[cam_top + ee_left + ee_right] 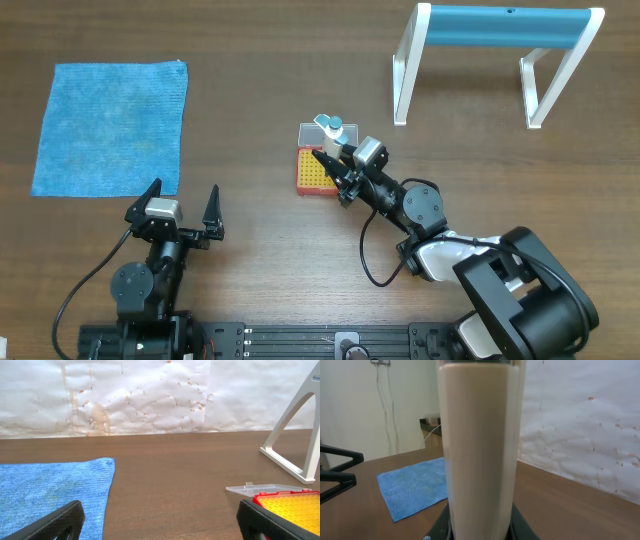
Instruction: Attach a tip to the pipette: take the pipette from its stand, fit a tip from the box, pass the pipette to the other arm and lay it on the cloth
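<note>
From above, the right gripper (332,165) is clamped on the pipette (330,127). The pipette stands roughly upright at the tip box (316,178), well apart from its stand (505,28). The box's clear lid (312,131) lies open just behind it. The arm hides the pipette's lower end, so I cannot tell whether a tip is on. The main risk looks like aim. A lifted gripper shows farther up this view than the spot beneath it, so a push down could land between tips or on the rim. That would shove or tilt the light box. The left gripper (172,208) waits near the cloth (110,130), fingers wide apart.

In the left wrist view, the left gripper (160,510) is spread with nothing in it. The cloth (50,487) lies to one side ahead, and the tip box (290,505) and lid (265,489) to the other. At the handover, closing near the lower end could knock a fitted tip off.

In the right wrist view, the pipette (480,445) stands straight between the dark fingers (522,527) squeezing its smooth body. A hard press could let it slide up through that grip. The tip would then seat loosely and could drop off later. The cloth (415,487) and the left gripper (335,477) lie beyond.
</note>
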`<action>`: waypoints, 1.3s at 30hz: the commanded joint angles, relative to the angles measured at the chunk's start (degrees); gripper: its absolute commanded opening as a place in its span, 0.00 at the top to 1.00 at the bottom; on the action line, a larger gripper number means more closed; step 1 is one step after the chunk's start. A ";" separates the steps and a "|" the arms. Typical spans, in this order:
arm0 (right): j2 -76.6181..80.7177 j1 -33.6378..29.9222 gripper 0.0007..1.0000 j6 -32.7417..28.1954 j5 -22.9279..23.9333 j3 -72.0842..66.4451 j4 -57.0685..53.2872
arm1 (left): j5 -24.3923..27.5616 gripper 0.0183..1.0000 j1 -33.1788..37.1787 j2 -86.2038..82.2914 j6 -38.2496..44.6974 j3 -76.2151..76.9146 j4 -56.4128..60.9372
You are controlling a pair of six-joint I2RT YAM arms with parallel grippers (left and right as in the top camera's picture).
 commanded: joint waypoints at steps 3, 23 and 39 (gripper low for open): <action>3.39 0.15 0.92 0.85 2.71 3.98 0.61 | -0.61 0.02 -0.13 -0.37 0.52 -0.09 -0.44; 7.91 -1.27 0.92 -1.31 2.69 5.51 0.63 | -0.61 0.02 -0.13 -0.37 0.52 -0.09 -0.44; 9.70 -1.29 0.92 -1.31 2.71 6.78 0.50 | -0.61 0.02 -0.13 -0.37 0.52 -0.09 -0.44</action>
